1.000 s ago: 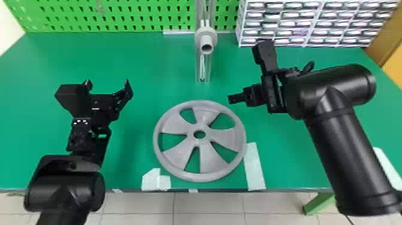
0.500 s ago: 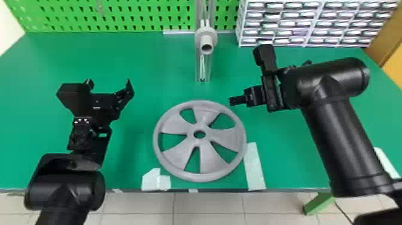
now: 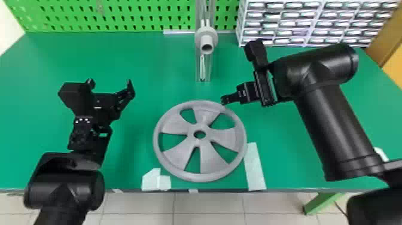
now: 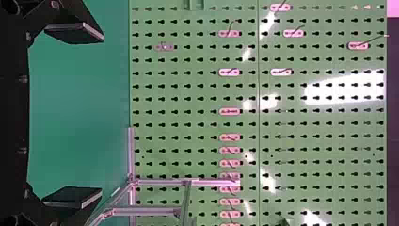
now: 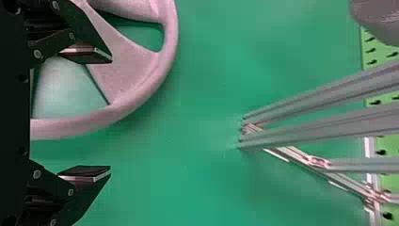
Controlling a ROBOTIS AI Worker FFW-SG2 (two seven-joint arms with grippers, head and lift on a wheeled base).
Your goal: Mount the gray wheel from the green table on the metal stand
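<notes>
The gray wheel lies flat on the green table, near its front edge. Behind it stands the metal stand with a round gray hub facing forward. Left of the wheel, my left gripper is open and holds nothing; in the left wrist view that gripper has its fingers wide apart. At the wheel's back right rim is my right gripper. In the right wrist view the right gripper is open, with the wheel partly behind one finger and the stand's posts farther off.
A green pegboard rises along the table's back edge. White storage drawers stand at the back right. Pieces of pale tape lie on the table beside the wheel and at its front left.
My right arm has moved left and slightly up in the head view, bringing its gripper closer to the wheel's rim. The left arm has barely shifted, and the wheel has stayed in place.
</notes>
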